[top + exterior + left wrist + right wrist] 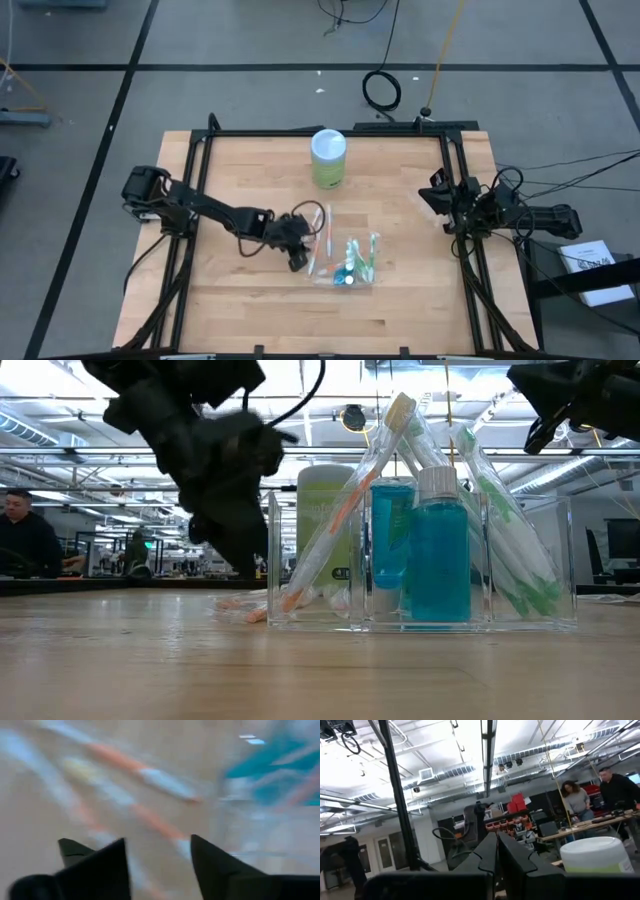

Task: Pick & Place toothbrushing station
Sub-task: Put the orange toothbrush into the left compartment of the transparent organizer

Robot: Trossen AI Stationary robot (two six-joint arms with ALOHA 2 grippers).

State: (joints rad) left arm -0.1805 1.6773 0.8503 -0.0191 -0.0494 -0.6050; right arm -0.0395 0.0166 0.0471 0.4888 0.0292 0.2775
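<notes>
Wooden table [250, 300] first: the clear organizer [560, 560] already holds a blue bottle [438, 560], a toothpaste tube [390, 540], a green-handled toothbrush [505, 550] and an orange one. Mostly done, I'd say. Left gripper [297, 252], fingers apart with nothing between, hovers beside an orange toothbrush [322, 235] lying loose. Right gripper [440, 200] waits closed at the table edge.

This is a robotics lab in an open industrial hall. A pale wooden surface [250, 300] edged by a black metal frame [188, 200] stands on grey carpet crossed by dark lines [120, 110], with loose black cables [381, 90] lying about. Overhead run exposed silver ducts [445, 772] and long strip lights [487, 740]. People [576, 800] work at distant benches beside red storage bins [517, 802].
</notes>
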